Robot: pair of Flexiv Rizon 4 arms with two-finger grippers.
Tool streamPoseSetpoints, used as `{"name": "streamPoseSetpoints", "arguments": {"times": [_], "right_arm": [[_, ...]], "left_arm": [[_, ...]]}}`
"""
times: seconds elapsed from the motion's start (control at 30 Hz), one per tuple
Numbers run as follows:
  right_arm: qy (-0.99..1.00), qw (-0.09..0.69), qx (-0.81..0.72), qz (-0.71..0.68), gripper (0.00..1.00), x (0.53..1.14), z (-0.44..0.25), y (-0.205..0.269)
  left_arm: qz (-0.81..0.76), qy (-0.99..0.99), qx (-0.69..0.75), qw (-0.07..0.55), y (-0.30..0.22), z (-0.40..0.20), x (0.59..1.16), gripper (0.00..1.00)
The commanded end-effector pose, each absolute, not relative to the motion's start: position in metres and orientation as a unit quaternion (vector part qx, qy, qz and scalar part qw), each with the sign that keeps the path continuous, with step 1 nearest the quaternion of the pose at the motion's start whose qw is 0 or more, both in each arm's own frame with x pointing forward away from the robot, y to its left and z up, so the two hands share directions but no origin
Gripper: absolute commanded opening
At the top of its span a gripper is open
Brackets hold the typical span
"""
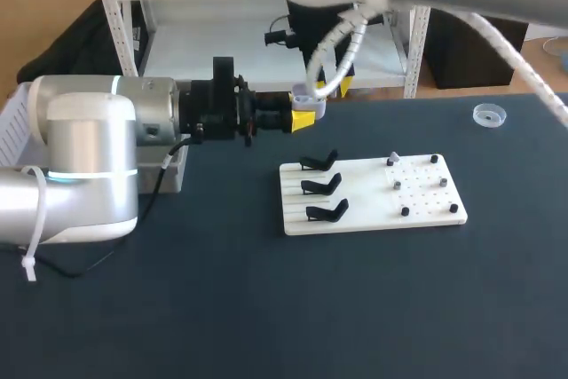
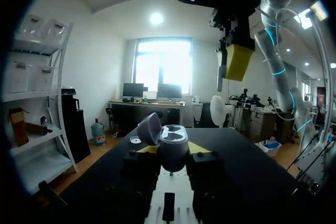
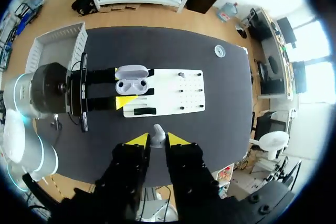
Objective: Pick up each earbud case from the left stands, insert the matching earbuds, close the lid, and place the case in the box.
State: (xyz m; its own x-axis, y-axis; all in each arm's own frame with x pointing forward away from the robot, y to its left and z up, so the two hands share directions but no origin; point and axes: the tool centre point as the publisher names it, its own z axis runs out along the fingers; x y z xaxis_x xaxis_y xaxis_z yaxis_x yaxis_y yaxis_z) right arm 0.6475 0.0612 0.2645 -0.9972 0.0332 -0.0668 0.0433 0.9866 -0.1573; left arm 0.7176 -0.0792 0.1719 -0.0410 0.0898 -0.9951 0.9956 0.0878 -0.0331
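Observation:
My left gripper [image 1: 303,118] is shut on an open white earbud case [image 1: 308,94], held in the air over the left end of the white board [image 1: 368,216]. In the left wrist view the case [image 2: 172,141] sits between the yellow tips with its lid [image 2: 149,128] tipped back. High above it, my right gripper [image 3: 157,140] is shut on a small white earbud [image 3: 157,131]; from there the open case [image 3: 132,80] shows two hollows. That right gripper [image 2: 233,61] hangs over the case. Three black stands [image 1: 321,186] on the board are bare. One earbud [image 1: 393,159] rests on the board's pegs.
A white basket [image 3: 58,45] stands at the table's left edge, behind my left arm. A small clear round dish [image 1: 488,114] lies at the far right. The right arm's body and cable [image 1: 333,51] cross above the table's back.

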Motion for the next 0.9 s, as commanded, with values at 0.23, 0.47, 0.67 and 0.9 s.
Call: {"name": "streamPoseSetpoints", "arguments": {"times": [0.23,0.47,0.67,0.9], "right_arm": [[0.994,-0.018,0.089,-0.061,0.0,0.654,0.267,0.065],[0.994,-0.018,0.089,-0.061,0.0,0.654,0.267,0.065],[0.96,0.035,0.278,-0.002,0.0,0.674,0.263,0.07],[0.942,0.063,0.328,0.001,0.0,0.684,0.257,0.075]], "left_arm": [[-0.465,0.552,0.491,0.488,-0.08,0.172,0.719,0.0],[-0.465,0.552,0.491,0.488,-0.08,0.172,0.719,0.0],[-0.465,0.552,0.491,0.488,-0.08,0.172,0.719,0.0],[-0.465,0.552,0.491,0.488,-0.08,0.172,0.719,0.0]]}}
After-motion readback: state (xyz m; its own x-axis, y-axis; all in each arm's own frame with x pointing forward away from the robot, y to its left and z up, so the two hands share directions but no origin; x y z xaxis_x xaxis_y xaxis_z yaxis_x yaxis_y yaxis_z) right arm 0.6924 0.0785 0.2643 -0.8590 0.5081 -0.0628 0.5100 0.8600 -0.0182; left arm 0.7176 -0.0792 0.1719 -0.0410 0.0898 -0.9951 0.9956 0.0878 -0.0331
